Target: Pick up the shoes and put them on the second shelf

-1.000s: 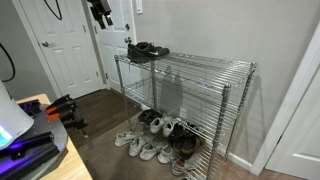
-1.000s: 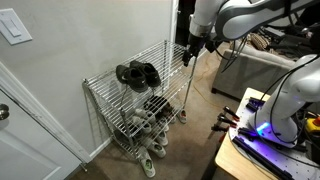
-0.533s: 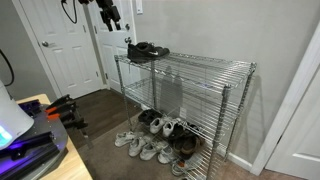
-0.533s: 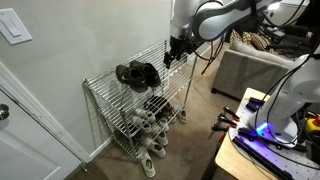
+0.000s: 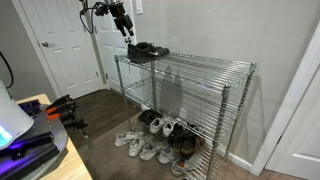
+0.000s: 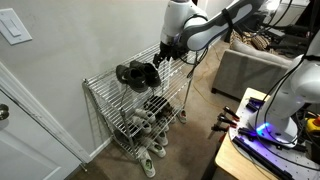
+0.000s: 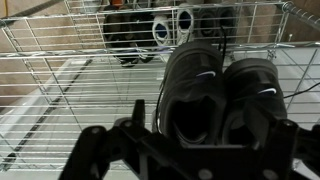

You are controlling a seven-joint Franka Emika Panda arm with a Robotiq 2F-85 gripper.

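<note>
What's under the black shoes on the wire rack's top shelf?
The pair of black shoes rests on the top shelf of the chrome wire rack. Far below, light and dark sneakers lie at the bottom. The shoes themselves cover the wires directly beneath them.

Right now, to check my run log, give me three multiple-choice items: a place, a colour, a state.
1. The pair nearest the gripper sits on: A top shelf; B middle shelf; C floor.
2. That pair is: A white; B black; C red.
3. The gripper is: A shut on a shoe; B open, holding nothing; C down at the floor.
A: the pair rests on the top shelf in both exterior views. B: both look black in the wrist view. B: the jaws stand apart, short of the pair.
</note>
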